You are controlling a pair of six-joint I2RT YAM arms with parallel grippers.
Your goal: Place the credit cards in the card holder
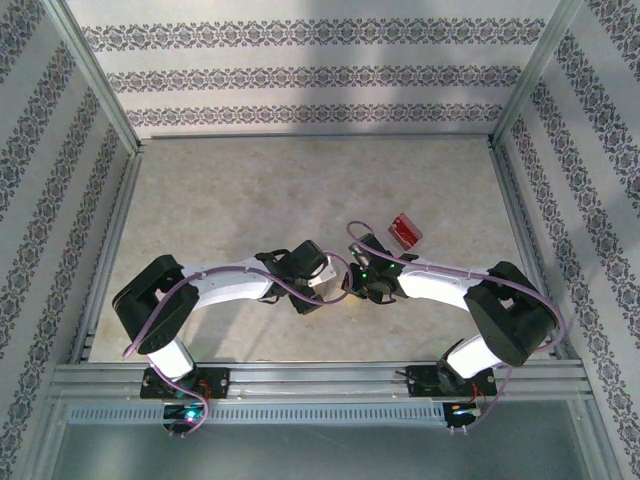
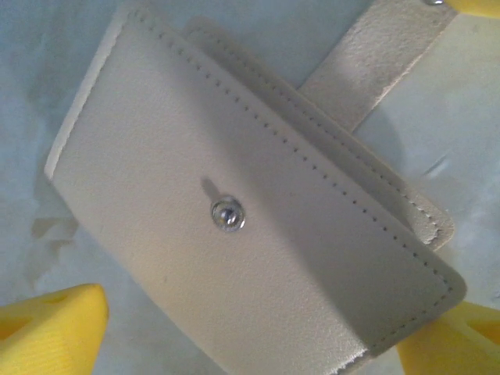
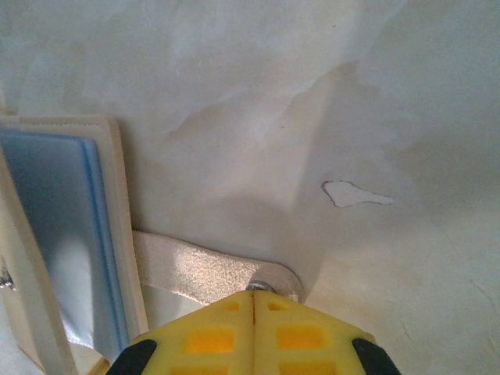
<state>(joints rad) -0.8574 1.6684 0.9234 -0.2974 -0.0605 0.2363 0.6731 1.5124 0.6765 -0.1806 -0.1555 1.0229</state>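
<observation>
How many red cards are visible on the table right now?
1: the red card lies on the table, right of centre. It may be a stack; others could be hidden under the right arm.

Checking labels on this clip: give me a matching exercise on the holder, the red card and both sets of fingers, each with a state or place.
1 holder
2 red card
3 left fingers
4 right fingers

a shut, at the end of the tab
b spread, either side of the holder
c tan, tab unsnapped
d lying apart from the holder

Pairs: 1-c, 2-d, 3-b, 4-a
</observation>
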